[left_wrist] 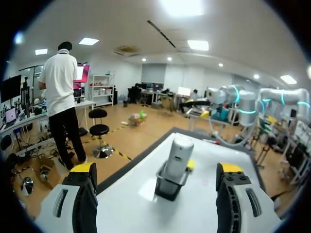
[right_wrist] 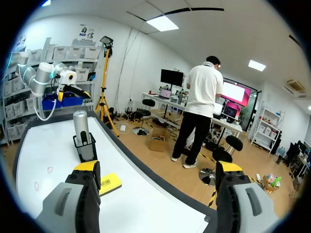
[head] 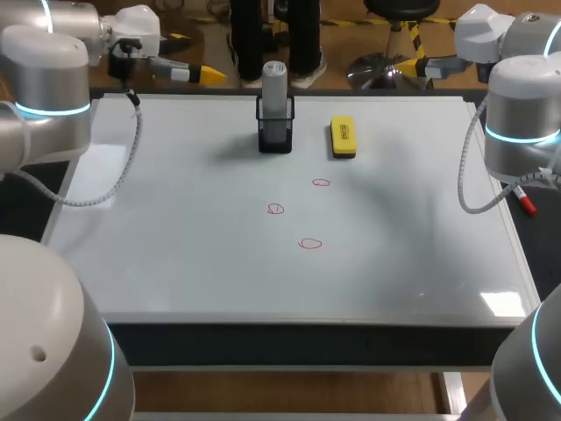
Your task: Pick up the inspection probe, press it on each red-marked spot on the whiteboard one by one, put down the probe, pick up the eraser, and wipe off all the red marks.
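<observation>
Probe: one inspection probe (head: 275, 83), grey and upright, stands in one black holder (head: 275, 133) at the far middle of the whiteboard (head: 175, 254). Nothing of mine touches it.
Eraser: one yellow eraser (head: 343, 138) lies flat on the board near the holder, on my right side of it, with a gap between them.
Red marks: three small red rings, all unwiped. One (head: 321, 182) is nearest the eraser, one (head: 275, 209) is nearer me and below the holder, and one (head: 309, 243) is closest to my edge of the board.
Left gripper: my left gripper (left_wrist: 156, 168) is spread wide and carries nothing. It hangs off the board's far left corner, and the probe and holder stand ahead of it in the gap between its fingers, well apart from both.
Right gripper: my right gripper (right_wrist: 158, 167) is likewise spread wide and empty. It sits beyond the far right corner, with the eraser ahead of one finger and the probe farther off.
Arms: two, one entering from each side. Both are raised, with their wrists turned inward along the board's far edge so the yellow tips point toward each other.
Cable: one grey coiled cable (head: 133, 162) droops from my left arm over the board's left part.
Pen: one red-tipped pen (head: 524, 203) lies at the right edge, partly hidden by my right arm.
</observation>
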Controlling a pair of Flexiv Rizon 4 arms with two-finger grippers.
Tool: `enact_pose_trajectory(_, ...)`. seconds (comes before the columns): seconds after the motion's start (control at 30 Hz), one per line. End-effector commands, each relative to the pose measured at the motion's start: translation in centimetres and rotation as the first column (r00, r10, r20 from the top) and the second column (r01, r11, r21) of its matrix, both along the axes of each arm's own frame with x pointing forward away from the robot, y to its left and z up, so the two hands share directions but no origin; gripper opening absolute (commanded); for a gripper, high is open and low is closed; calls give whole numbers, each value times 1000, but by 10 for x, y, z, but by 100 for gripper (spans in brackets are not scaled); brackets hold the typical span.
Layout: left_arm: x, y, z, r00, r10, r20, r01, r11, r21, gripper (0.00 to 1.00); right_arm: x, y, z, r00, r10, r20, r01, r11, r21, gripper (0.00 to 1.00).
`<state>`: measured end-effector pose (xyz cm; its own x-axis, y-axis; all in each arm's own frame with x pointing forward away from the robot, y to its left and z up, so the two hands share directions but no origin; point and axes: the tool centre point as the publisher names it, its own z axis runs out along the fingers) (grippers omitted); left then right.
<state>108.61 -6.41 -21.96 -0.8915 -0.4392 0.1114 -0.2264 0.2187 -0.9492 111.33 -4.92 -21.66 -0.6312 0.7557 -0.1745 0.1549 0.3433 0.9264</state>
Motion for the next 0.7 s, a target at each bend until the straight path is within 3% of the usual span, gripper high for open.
enact_pose_trajectory(0.03,9,-13,-6,997,-72,-8,72,997,-9,100,0,0,0,1000,1,-2,-1,1000,-1,100)
enact_pose_trajectory(0.7,0,-65,-24,961,-275,-2,274,960,-54,100,0,0,0,1000,1,-2,-1,1000,-1,100)
